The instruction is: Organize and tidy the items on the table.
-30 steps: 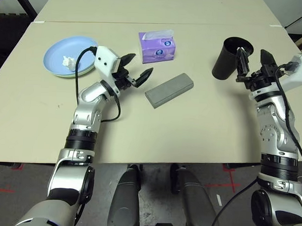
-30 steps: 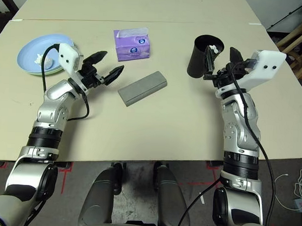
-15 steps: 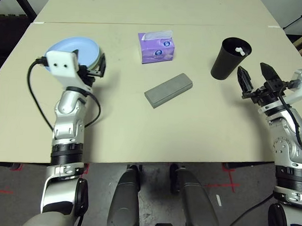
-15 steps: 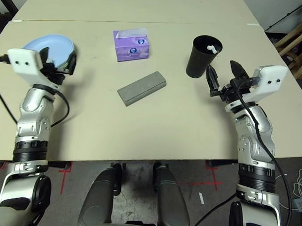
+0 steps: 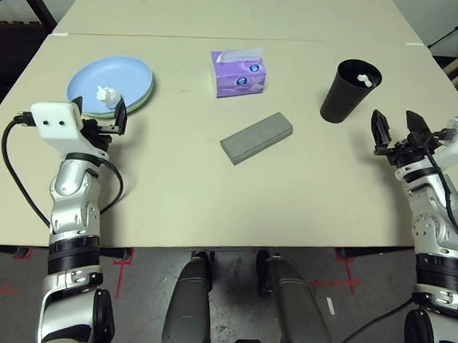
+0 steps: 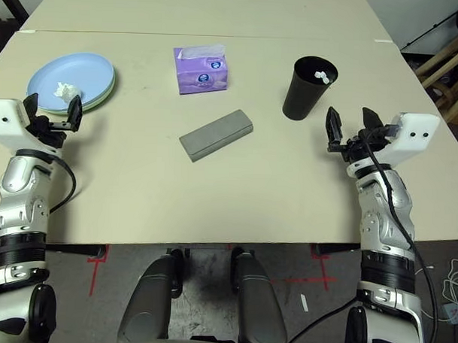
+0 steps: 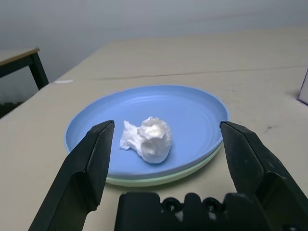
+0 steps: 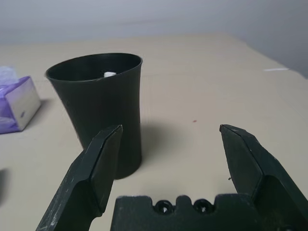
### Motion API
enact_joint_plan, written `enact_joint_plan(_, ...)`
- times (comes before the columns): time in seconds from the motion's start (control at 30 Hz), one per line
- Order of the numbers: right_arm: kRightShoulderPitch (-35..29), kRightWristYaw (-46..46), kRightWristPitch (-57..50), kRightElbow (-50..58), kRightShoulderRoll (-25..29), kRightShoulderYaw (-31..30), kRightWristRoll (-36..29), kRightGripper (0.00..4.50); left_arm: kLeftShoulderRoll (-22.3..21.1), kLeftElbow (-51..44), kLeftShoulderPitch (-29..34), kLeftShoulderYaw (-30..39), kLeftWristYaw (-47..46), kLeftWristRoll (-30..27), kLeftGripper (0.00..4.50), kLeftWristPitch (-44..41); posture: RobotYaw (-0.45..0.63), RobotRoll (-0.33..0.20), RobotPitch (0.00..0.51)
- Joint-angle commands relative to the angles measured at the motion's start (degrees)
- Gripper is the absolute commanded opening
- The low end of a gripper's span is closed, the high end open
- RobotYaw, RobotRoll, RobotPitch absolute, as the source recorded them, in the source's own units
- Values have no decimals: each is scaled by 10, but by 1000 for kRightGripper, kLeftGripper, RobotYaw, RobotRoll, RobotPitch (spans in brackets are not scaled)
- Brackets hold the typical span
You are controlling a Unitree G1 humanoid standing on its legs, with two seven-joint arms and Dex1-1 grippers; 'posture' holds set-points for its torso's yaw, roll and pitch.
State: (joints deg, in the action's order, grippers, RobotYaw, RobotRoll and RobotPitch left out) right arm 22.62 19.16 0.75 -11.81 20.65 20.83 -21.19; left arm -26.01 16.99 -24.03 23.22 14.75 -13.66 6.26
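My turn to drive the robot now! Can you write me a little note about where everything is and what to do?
Left gripper: open, empty, just short of the blue plate.
Right gripper: open, empty, beside the black cup.
Done: blue plate stacked on the green plate; white-tipped pens in the cup.
Left: crumpled tissue sits on the blue plate; grey case lies mid-table, shut. Sunglasses not visible.

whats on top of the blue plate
A crumpled white tissue sits on the blue plate. A green plate lies beneath, only its rim showing; the rest is covered.
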Motion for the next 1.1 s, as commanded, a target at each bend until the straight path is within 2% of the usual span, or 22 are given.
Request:
enact_joint_plan(0.03, 0, -8, 16, -16, 0, 4, 7, 4456, -4, 15, 4, 7, 9, -13, 4500, 7, 64, 0, 207)
enact_joint_plan(0.73, 11, -20, 36, -33, 4, 5, 12, 4456, -16, 55, -22, 4, 31, -28, 4500, 5, 47, 0, 192)
enact_joint_plan(1.1, 18, 8, 65, -58, 13, -13, 31, 4456, -14, 57, -8, 6, 41, -30, 4500, 3, 60, 0, 184)
